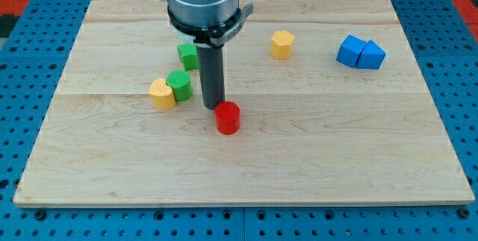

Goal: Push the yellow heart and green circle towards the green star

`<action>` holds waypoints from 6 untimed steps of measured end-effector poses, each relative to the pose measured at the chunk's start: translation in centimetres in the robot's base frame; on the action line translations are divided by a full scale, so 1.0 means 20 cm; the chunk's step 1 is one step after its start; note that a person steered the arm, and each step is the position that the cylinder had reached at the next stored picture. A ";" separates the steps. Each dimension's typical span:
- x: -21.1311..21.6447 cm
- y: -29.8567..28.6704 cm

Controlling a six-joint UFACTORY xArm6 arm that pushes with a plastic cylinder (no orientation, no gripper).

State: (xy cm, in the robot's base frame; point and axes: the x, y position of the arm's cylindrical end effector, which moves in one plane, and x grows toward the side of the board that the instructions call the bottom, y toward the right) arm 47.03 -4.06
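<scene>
The yellow heart (161,93) lies left of centre, touching the green circle (179,85) on its right. The green star (188,55) sits just above them, partly hidden behind my rod. My tip (214,107) rests on the board just right of the green circle and just above-left of the red cylinder (228,117). It stands close to the green circle; contact cannot be told.
A yellow hexagon block (281,45) lies right of the rod at the view's upper middle. Two blue blocks (360,53) sit together at the upper right. The wooden board (373,159) lies on a blue pegboard.
</scene>
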 end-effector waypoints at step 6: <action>-0.08 -0.82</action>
State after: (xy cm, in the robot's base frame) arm 45.41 -20.43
